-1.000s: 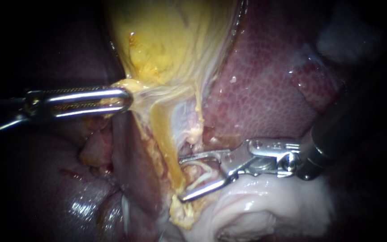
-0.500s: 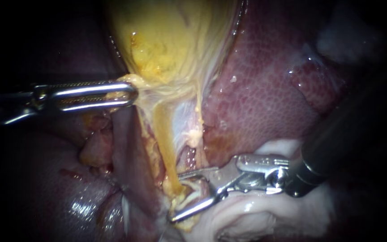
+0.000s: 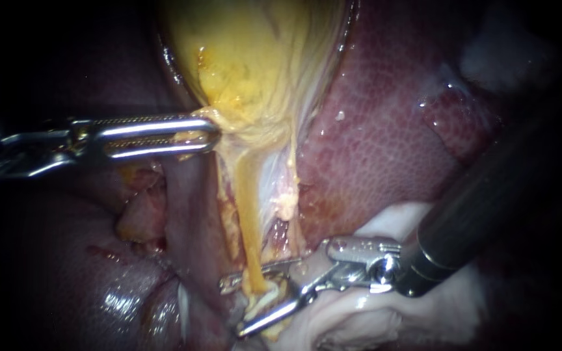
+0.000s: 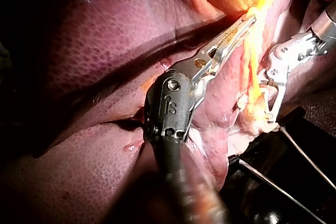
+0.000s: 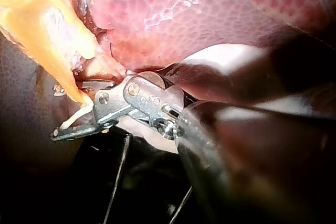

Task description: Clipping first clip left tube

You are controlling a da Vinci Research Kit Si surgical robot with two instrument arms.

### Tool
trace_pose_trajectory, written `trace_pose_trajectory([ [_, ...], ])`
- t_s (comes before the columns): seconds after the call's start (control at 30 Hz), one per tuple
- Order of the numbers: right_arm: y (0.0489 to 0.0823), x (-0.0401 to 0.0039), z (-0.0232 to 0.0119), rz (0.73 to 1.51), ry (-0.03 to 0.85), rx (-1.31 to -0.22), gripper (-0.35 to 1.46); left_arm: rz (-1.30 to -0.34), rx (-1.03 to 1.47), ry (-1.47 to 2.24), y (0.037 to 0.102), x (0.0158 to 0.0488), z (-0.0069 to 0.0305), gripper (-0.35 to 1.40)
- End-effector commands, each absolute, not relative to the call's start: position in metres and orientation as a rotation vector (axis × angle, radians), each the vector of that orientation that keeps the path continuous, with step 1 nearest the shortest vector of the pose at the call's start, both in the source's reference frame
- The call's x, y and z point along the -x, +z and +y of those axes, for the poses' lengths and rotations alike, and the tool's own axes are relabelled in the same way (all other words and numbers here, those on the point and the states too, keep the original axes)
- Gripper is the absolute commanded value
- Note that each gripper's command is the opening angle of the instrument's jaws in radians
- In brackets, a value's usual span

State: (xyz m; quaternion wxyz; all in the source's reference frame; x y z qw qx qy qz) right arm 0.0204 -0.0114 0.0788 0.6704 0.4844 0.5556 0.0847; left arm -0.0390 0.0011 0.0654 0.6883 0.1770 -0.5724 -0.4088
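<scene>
Endoscope view, with both wrist views. The gallbladder (image 3: 255,58) hangs as a yellow sac at the top of the field, and the mottled red liver (image 3: 385,130) lies to its right and behind it. The left instrument (image 3: 193,135) enters level from the left. Its long slotted jaws are clamped on the yellow tissue at the lower edge of the gallbladder, where the sac narrows. From this point the left tube (image 3: 245,214) runs downward as a taut yellow strand. A thinner pale strand (image 3: 289,195) lies just beside it on the right.

The right instrument (image 3: 232,307) comes in from the right on a dark shaft. Its jaws are spread apart, with a clear gap between them. They straddle the lower end of the left tube, one jaw above the crossing and one below it. A short whitish piece (image 3: 269,301) sits in the gap between the jaws, and what it is cannot be made out. The right wrist view likewise shows the jaws apart, with the yellow strand's end between them. A pale white mass (image 3: 359,315) lies under the right instrument's hinge. Dark liver surface (image 3: 66,273) fills the lower left.
</scene>
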Motion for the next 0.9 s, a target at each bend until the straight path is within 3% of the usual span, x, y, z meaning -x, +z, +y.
trace_pose_trajectory([
  [0.03,0.079,-0.0204,-0.0113,1.253,0.195,-1.087,0.55,-1.281,-0.395,-0.915,0.0653,0.0389,0.0011,-0.35],
  [0.2,0.0796,-0.0202,-0.0108,1.256,0.225,-1.055,0.5,-1.281,-0.396,-0.915,0.065,0.0388,0.0011,-0.35],
  [0.33,0.0803,-0.0191,-0.01,1.218,0.2,-1.065,-0.32,-1.281,-0.396,-0.914,0.0648,0.0387,0.0009,-0.35],
  [0.9,0.0808,-0.0186,-0.0099,1.213,0.208,-1.061,-0.35,-1.281,-0.397,-0.912,0.0643,0.0382,0.0005,-0.35],
])
